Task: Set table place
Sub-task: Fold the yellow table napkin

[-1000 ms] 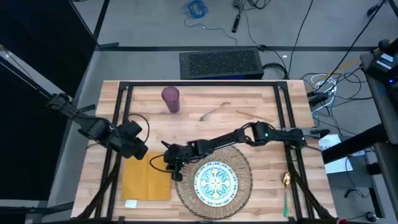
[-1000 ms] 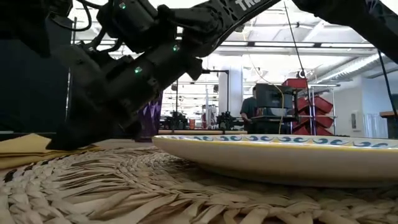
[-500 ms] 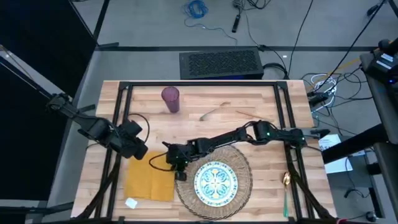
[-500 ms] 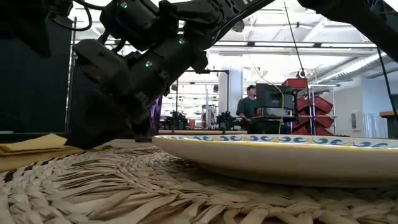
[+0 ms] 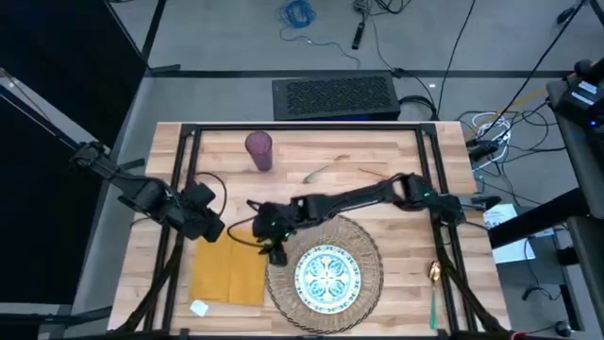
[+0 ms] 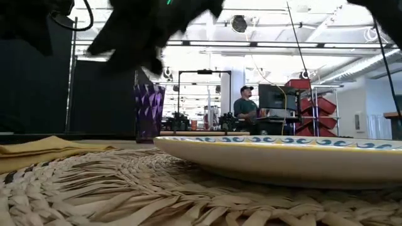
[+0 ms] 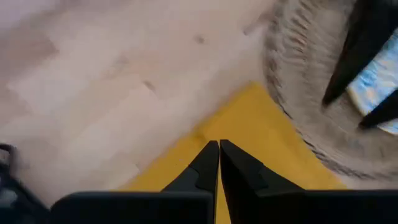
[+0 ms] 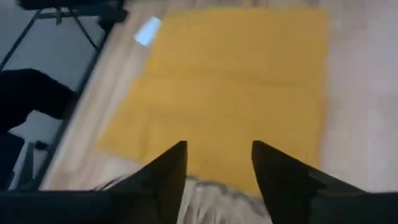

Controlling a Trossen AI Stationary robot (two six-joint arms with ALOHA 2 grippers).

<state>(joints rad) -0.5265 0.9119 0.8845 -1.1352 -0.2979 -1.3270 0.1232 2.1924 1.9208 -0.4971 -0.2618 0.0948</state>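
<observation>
The yellow napkin (image 5: 226,274) lies flat on the table (image 5: 377,203), just left of the straw mat (image 5: 363,247) that carries the plate (image 5: 328,279). My right gripper (image 8: 217,146) hangs open above the napkin's edge next to the mat (image 5: 275,253), touching nothing. My left gripper (image 7: 219,155) is shut, its tips at the napkin's far corner (image 5: 209,229). The purple tumbler (image 5: 259,149) stands at the far left. Two gold pieces of cutlery (image 5: 326,171) lie at the far middle. A teal-handled spoon (image 5: 433,288) lies near the right edge. My left gripper's shut tips come slanting down over the napkin's far corner (image 7: 249,118). The fingers hide the spot, so I cannot tell whether they touch the cloth.
A small white tag (image 5: 198,308) lies off the napkin's near left corner. Bare wood stretches between the tumbler and the mat. The black frame bars (image 5: 179,189) run along the table's sides. In the low view a person (image 6: 244,107) stands in the room beyond the table.
My right gripper has risen off the table by the mat's left edge and now hangs clear above it. Before that, the napkin slid a little toward the mat; it has since lain still and flat.
</observation>
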